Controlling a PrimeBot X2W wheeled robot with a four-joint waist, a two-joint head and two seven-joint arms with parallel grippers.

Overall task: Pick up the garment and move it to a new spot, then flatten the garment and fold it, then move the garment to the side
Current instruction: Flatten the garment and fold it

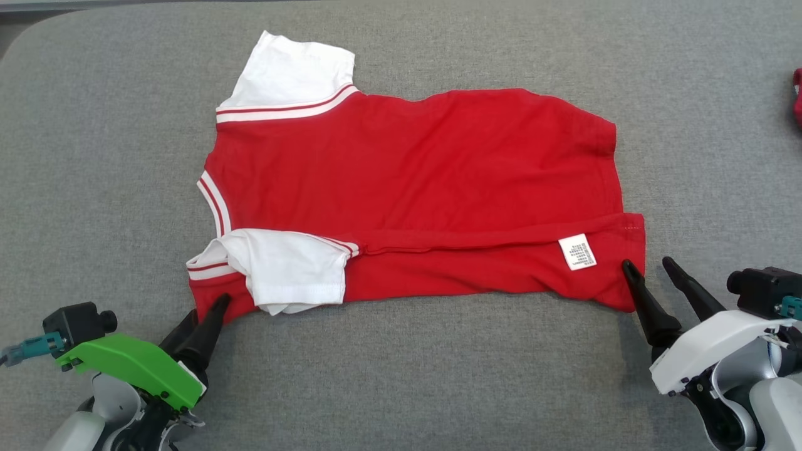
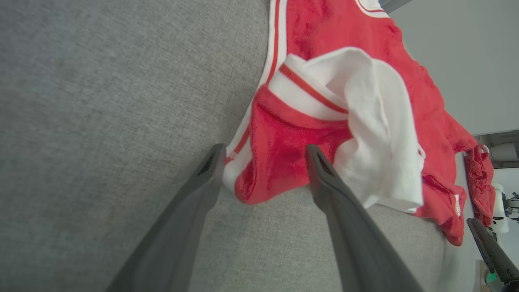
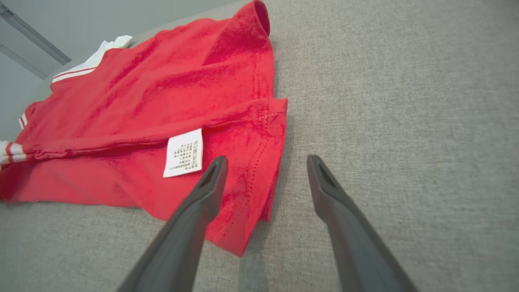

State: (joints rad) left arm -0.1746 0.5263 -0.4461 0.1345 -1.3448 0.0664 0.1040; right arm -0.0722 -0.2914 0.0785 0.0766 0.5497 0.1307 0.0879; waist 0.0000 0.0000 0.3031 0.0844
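**Both jaws wide open and empty, one pair at each near corner of the red shirt (image 1: 413,169).**

Left gripper (image 1: 205,308): jaws fully spread with nothing pinched. The shirt's collar-end corner lies loose between the tips, and the near white sleeve (image 1: 288,269) is bunched just beyond one finger. Between the two pairs of jaws, the near long edge is turned up onto the shirt body on the grey padded surface (image 1: 407,376). Right gripper (image 1: 646,263): also wide open and empty. One fingertip sits over the hem corner, just beside the care label (image 1: 577,252), and the other is over bare surface. My read is that you're parked at both ends of that edge because the lengthwise fold is handled from there. The first fold looks laid.
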